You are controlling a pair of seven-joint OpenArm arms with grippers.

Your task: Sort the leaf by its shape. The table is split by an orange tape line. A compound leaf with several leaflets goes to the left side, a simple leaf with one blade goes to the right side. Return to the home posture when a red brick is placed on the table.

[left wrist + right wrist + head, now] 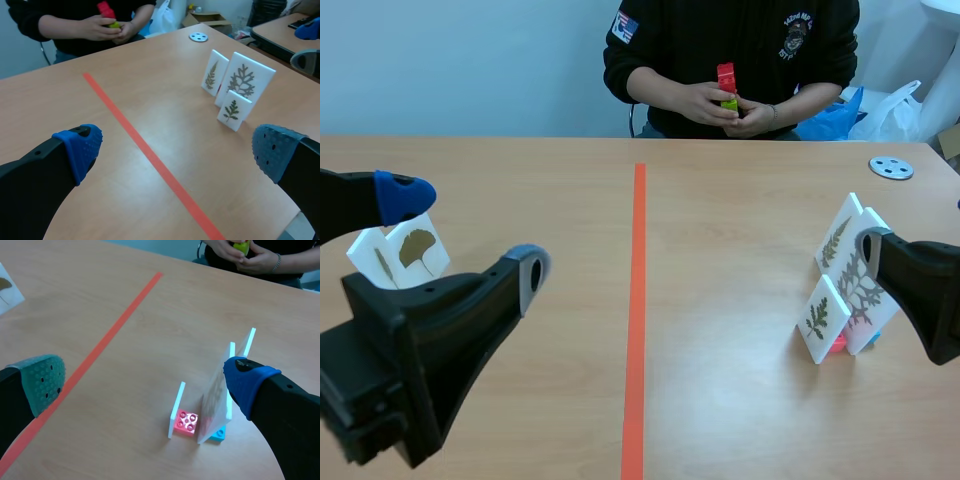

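Right claw [145, 382] spread, empty, just beside three upright compound-leaf cards [820, 320] right of the tape line [638, 300]. Left claw [175, 150] likewise spread. Cards judged light, stiff, tippable; pinch flat faces near the top edge

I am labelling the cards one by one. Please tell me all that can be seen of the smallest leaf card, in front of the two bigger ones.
The smallest card is a white, stiff-looking rectangle, standing nearly upright. Its face carries a dark green leaf with several small leaflets on one stem. A pink studded brick behind it props it up. It stands right of the orange tape line, just in front of the bigger cards.
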